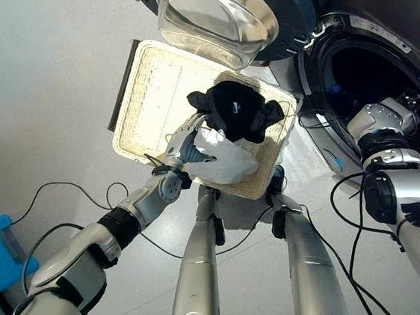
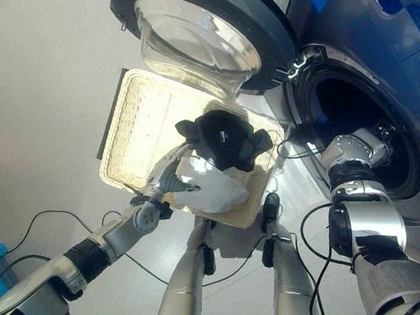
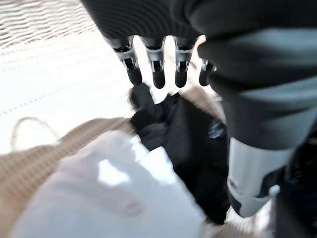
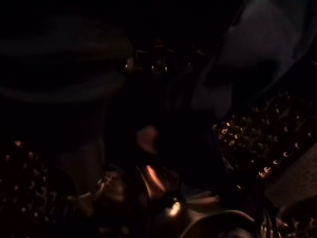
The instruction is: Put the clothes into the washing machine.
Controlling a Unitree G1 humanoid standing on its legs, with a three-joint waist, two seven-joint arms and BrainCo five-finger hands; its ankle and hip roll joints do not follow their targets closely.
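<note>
Floor basket; left hand reaching, seemingly open.

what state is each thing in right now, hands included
washing machine door: swung open
drum: open, dark inside
basket: on the floor, holding clothes
black garment: crumpled in the basket
white garment: bunched at the basket's near edge
left hand: open, over the clothes
right hand: reaching into the drum, fingers hidden

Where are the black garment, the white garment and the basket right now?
black garment (image 1: 237, 112), left eye view, middle of the bundle
white garment (image 1: 224, 160), left eye view, its top
basket (image 1: 155, 95), left eye view, bare woven floor
</note>
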